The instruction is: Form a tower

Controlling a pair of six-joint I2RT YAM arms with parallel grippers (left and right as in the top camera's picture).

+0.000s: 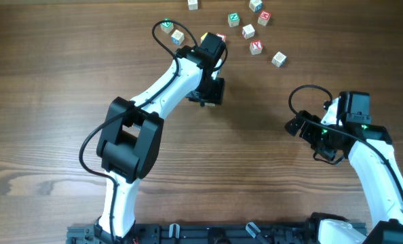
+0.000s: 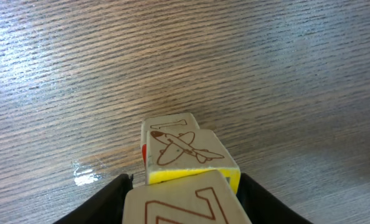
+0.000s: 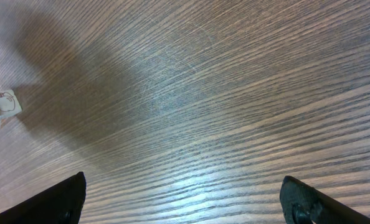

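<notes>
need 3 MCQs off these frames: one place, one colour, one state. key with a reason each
1. Where do the loose cubes lie in the overhead view?
A) by the right arm's base
B) toward the far edge of the table
C) under the left arm's elbow

2. What colour is the side of the airplane cube in the left wrist view?
A) blue
B) green
C) yellow

3. How is the right gripper?
A) open, nothing between its fingers
B) shut on a cube
C) shut, empty

Key:
1 B, they scatter at the top of the frame.
2 C, a yellow band shows under the airplane face.
3 A, its fingers stand wide apart over bare wood.
</notes>
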